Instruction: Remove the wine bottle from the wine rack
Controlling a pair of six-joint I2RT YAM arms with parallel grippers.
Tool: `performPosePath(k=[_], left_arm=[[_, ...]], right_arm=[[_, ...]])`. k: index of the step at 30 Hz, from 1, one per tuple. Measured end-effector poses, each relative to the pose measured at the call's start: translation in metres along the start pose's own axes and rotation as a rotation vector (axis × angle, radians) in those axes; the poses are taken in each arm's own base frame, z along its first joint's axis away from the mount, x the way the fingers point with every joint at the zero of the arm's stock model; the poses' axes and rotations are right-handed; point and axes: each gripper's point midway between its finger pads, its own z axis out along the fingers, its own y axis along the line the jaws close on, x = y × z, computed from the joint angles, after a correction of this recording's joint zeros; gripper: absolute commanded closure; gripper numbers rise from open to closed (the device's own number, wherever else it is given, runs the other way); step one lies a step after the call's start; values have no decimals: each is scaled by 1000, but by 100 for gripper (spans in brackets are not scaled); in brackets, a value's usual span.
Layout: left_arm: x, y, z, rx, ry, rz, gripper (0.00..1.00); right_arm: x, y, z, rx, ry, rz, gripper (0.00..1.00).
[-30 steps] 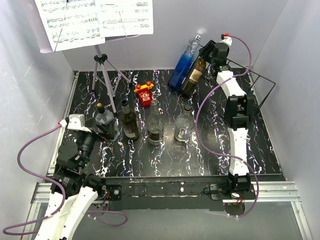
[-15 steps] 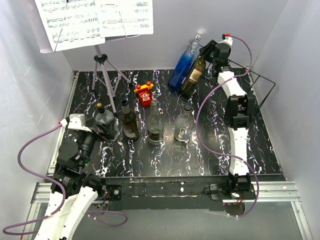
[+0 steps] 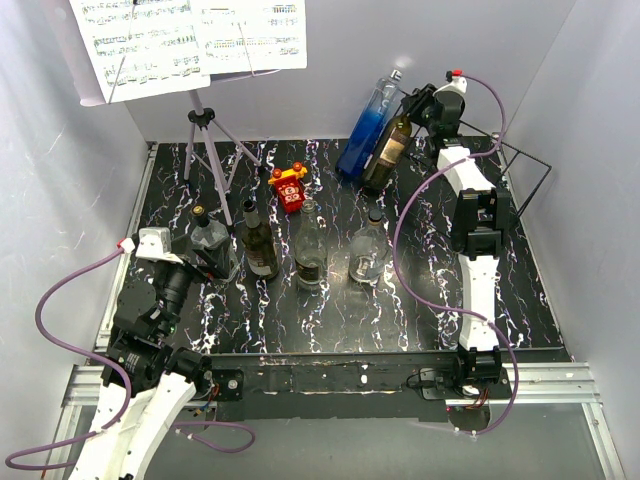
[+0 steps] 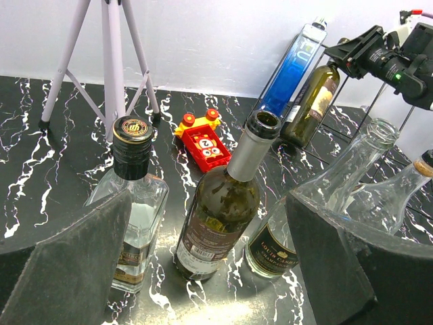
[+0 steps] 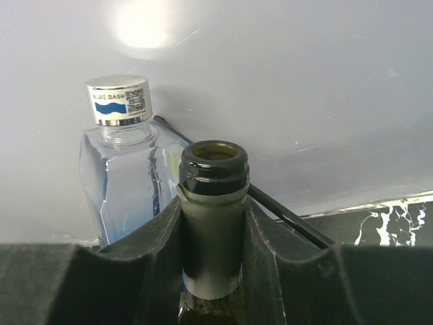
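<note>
Okay, early stage: the grasp looks made, the lift is not yet done. The wine bottle is not out yet. It leans in the wine rack at about 1 o'clock on the tabletop, base low, with the open neck tilted toward 1 o'clock and the back wall. The blue bottle leans in the same rack just beside it, on its 9 o'clock side; I can't tell if the two touch.

What's left, as I judge it:
- Pull the bottle up and out along its lean.
- Clear the rack wires without dragging the blue bottle.
- Set it down on free tabletop toward 6 o'clock.

My left claw is at about 8 o'clock, spread wide and holding nothing. It sits near the row of standing bottles and has no part in the grasp.

My right claw is at 1 o'clock, reaching over the top of the rack, and is clamped on the wine bottle's neck. In the wrist view its fingers press on both sides of the neck, just under the lip. The mouth pokes up above them, and the blue bottle's silver cap sits at 10 o'clock from it. The grip seems centred. The base is hidden from the wrist view, so I can't tell whether it has come off the rack at all.
</note>
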Motion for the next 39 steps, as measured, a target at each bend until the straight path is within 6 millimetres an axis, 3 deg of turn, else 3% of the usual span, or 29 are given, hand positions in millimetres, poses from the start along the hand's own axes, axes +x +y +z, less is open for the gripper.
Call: performPosePath(k=[4, 16, 25, 32, 39], left_arm=[[0, 0, 0, 0, 0, 0, 2], [0, 0, 0, 0, 0, 0, 2], [0, 0, 0, 1, 0, 0, 2], [0, -1, 0, 4, 1, 0, 2], [2, 0, 2, 2, 9, 1, 2]], right_arm=[[-4, 7, -4, -53, -33, -7, 99], [-15, 55, -26, -214, -60, -147, 99], [-40, 100, -51, -303, -112, -246, 99], [-65, 119, -68, -341, -165, -281, 99], [-76, 129, -96, -363, -185, -346, 99]])
